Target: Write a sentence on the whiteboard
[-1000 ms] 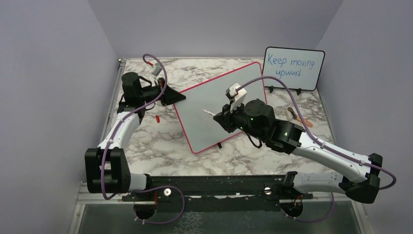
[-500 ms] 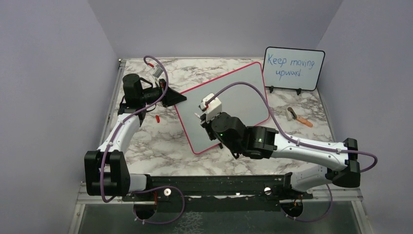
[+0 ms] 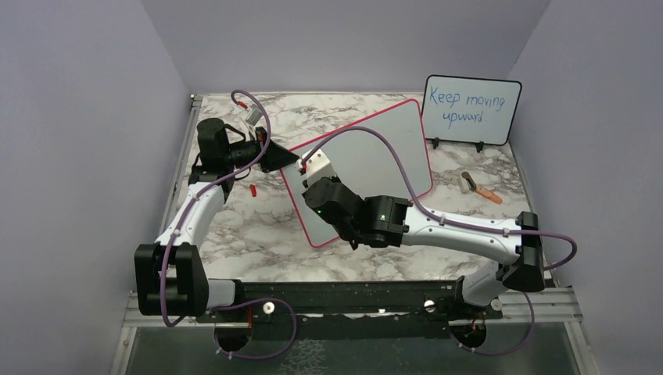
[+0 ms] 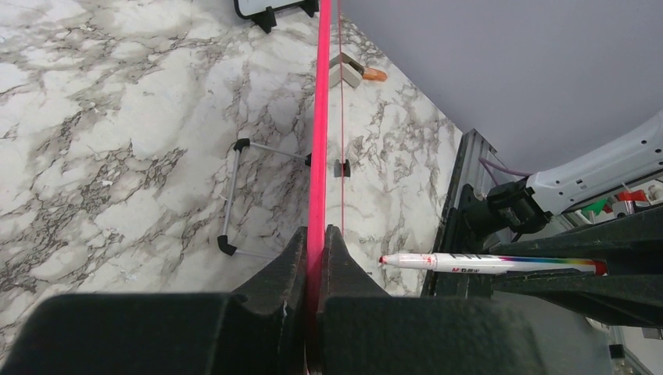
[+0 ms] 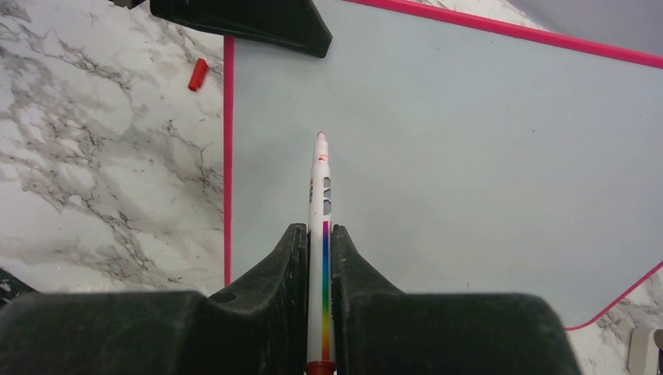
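Note:
The whiteboard (image 3: 375,148), white with a thin pink frame, stands tilted on the marble table. My left gripper (image 3: 291,158) is shut on its left edge; in the left wrist view the pink frame (image 4: 319,117) runs straight up from between the fingers of the left gripper (image 4: 317,233). My right gripper (image 3: 309,183) is shut on a white marker (image 5: 320,195) with a rainbow stripe. The marker's red tip points at the board's face (image 5: 469,156) near its upper left corner, just short of it. From the left wrist, the marker (image 4: 485,263) lies right of the board's edge. The sentence is not yet written; the face shows blank.
A smaller black-framed board (image 3: 471,109) with blue writing stands at the back right. An eraser with an orange piece (image 3: 477,186) lies in front of it. A red marker cap (image 3: 253,189) lies on the table left of the whiteboard.
My right arm has swung left across the whiteboard with the marker, from the board's middle to its left part near the left gripper. The left gripper has kept its hold.

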Controlling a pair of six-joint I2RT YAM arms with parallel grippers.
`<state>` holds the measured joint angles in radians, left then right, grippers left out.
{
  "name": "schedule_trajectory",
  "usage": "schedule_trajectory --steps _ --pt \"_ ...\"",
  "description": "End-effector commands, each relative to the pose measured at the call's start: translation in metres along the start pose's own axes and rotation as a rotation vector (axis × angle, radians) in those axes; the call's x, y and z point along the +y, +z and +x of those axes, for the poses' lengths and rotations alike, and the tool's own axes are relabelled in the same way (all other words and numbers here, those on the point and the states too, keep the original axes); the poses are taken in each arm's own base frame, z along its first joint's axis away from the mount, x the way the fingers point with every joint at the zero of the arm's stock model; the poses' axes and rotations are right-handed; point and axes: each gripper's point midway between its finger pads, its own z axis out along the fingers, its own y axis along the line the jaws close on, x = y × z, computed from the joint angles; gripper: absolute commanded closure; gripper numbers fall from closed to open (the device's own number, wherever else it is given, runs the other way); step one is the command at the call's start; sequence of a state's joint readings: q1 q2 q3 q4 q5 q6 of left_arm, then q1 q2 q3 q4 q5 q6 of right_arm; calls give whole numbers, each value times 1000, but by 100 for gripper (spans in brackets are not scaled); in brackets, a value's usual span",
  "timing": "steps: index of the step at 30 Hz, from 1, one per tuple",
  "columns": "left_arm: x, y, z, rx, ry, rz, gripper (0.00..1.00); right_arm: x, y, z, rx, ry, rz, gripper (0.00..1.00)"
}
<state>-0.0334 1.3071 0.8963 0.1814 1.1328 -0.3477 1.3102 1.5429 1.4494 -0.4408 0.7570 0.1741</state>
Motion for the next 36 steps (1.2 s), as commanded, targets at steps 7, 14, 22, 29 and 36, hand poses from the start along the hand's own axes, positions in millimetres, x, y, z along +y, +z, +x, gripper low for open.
schedule_trajectory --steps 7,14,22,29,36 --pt "4 4 8 24 15 -23 100 -1 7 -10 8 -4 78 100" --pt "3 4 8 26 15 -17 100 0 11 -12 4 -12 94 99" --pt "3 4 8 27 15 -15 100 2 14 -14 -7 -13 103 99" --pt "3 4 8 28 16 -13 100 3 17 -16 -16 -19 110 99" --pt "2 5 9 30 16 -6 100 5 21 -17 -21 -26 115 99"
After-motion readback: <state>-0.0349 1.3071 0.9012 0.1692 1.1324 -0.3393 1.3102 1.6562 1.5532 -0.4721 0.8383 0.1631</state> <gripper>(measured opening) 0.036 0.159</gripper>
